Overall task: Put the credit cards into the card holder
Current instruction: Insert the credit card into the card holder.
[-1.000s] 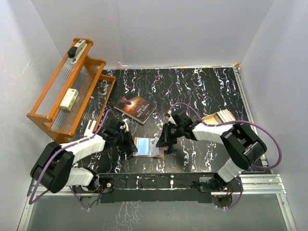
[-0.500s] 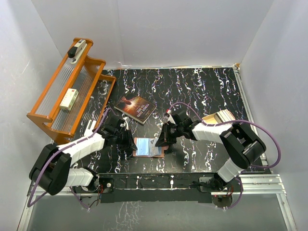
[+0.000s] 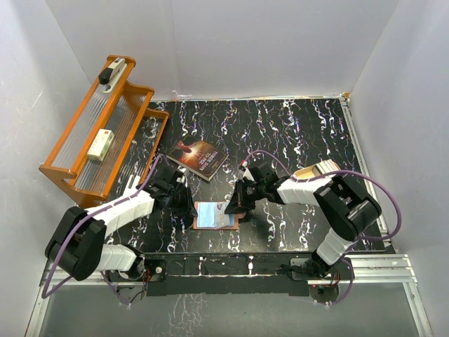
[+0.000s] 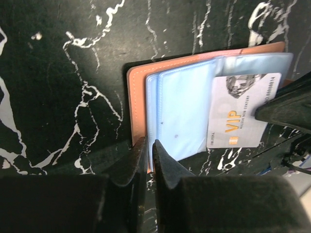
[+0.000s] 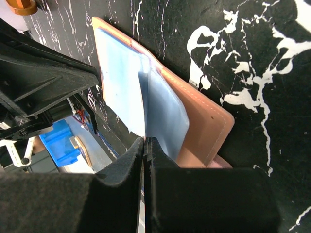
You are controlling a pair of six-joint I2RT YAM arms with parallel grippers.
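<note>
Credit card (image 4: pixel 243 114) lies crosswise on the card holder (image 4: pixel 137 97), outer end at the right pincer (image 5: pixel 145 141), pressed together. Left pincer (image 4: pixel 149 145) sits at the holder's edge; cannot tell if pinching.

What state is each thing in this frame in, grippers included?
card holder: open, lying flat.
credit card: lying across the holder's sleeves, partly overhanging.
right gripper: shut on credit card.
left gripper: jaws nearly together at holder's edge; grip unclear.
book: closed, lying flat.
</note>
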